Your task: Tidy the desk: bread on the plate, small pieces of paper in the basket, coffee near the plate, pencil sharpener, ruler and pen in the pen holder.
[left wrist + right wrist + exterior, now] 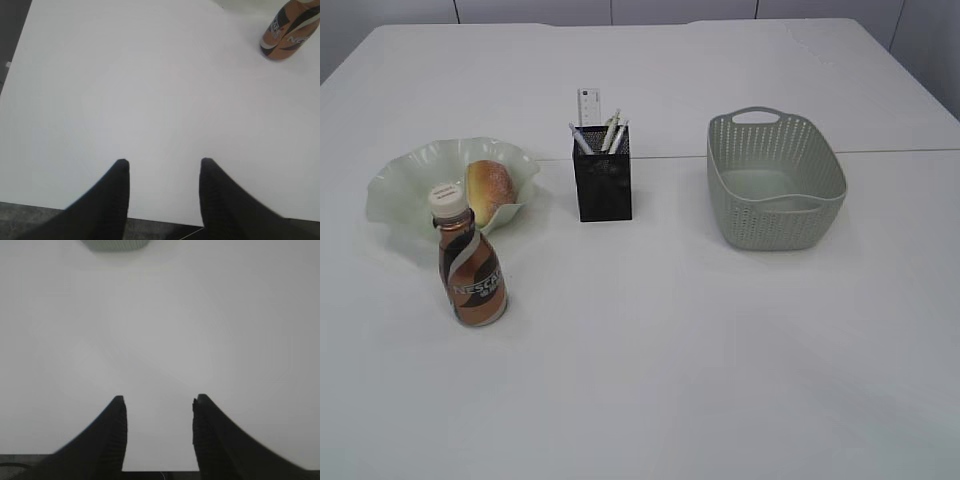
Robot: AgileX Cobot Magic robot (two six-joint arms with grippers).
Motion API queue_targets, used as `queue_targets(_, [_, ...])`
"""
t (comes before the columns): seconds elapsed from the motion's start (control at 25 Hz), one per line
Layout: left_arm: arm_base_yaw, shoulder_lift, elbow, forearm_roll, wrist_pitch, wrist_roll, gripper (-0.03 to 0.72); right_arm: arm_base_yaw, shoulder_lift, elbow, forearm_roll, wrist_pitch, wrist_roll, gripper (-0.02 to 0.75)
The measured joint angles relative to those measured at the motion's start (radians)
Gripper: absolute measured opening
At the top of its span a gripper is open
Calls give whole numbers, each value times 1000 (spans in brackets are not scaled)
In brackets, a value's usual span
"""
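Observation:
A bread roll (489, 189) lies on the wavy pale green plate (405, 178) at the left. The brown coffee bottle (471, 258) stands upright just in front of the plate; its lower part also shows as the coffee bottle (289, 30) in the left wrist view. The black mesh pen holder (602, 180) holds a ruler (588, 105) and white pens (613, 131). The grey basket (775, 180) stands at the right; it is empty. My left gripper (164, 163) and right gripper (157, 400) are open over bare table near its front edge. The pencil sharpener is not visible.
The white table (700, 350) stretches wide in front of the objects. A sliver of the basket (114, 244) shows at the top of the right wrist view. The table's front edge runs under both grippers.

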Motion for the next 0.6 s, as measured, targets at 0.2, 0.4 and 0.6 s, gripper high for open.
queue_targets(0.2, [0, -134, 0, 2, 8, 0, 362, 0, -195, 1, 7, 8, 26, 326])
queue_targets(0.4, [0, -298, 0, 2, 12, 0, 363, 0, -402, 20, 10, 16, 33, 325])
queue_targets(0.6, [0, -416, 0, 2, 18, 0, 363, 0, -584, 82, 11, 22, 34, 326])
